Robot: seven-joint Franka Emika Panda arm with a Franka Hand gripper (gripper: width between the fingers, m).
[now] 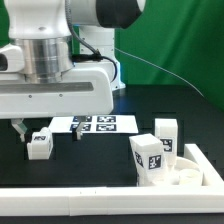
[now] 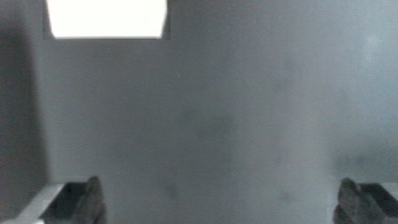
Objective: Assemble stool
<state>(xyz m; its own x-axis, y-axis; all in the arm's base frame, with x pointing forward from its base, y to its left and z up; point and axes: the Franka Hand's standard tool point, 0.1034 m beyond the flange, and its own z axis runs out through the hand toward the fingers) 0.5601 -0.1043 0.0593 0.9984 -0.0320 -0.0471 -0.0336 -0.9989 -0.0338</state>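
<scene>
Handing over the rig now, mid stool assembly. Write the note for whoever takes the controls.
The tool: open, holding nothing, hanging over the table near one loose leg.
Parts: a second leg and a third leg stand in the seat disc, at the exterior view's right.
Done: two legs fitted.
Left: pick up the loose leg and fit it to the seat disc.

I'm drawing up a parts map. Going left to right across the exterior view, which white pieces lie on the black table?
lone stool leg → marker board → nearer stool leg → farther stool leg. The seat disc overlaps those last two legs, so it is left out of the order.
</scene>
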